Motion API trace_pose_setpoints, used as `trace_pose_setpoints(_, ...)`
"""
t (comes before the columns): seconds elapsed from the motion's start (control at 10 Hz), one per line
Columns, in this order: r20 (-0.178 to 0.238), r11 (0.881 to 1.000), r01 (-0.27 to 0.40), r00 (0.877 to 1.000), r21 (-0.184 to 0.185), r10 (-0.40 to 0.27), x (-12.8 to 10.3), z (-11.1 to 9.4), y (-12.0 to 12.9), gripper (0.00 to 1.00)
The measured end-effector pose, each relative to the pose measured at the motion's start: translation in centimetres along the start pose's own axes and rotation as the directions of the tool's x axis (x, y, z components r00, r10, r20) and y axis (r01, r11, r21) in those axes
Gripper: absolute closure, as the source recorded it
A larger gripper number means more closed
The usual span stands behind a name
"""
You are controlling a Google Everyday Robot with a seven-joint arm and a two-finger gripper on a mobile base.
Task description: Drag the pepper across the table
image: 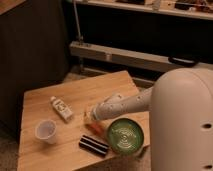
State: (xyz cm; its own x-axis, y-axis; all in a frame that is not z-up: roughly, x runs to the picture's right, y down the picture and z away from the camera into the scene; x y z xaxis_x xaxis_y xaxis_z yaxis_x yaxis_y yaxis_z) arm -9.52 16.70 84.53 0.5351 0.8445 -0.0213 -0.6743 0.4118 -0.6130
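The pepper (95, 128) is a small orange-red sliver on the light wooden table (45, 97), just left of the green bowl. My gripper (90, 118) is at the end of the white arm that reaches in from the right. It is low over the table, directly above and against the far end of the pepper. The gripper's tip hides part of the pepper.
A white bottle (61, 108) lies left of the gripper. A clear plastic cup (46, 131) stands at the front left. A green bowl (125, 136) sits at the front right, with a black ridged object (93, 145) beside it. My white body (185, 125) fills the right side.
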Motion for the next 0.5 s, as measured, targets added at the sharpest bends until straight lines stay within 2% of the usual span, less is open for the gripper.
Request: trace_pose_setpoints(0.5,-0.019,0.995,0.091,0.996,-0.038,-0.091,1.6,-0.3,3.0,0.79)
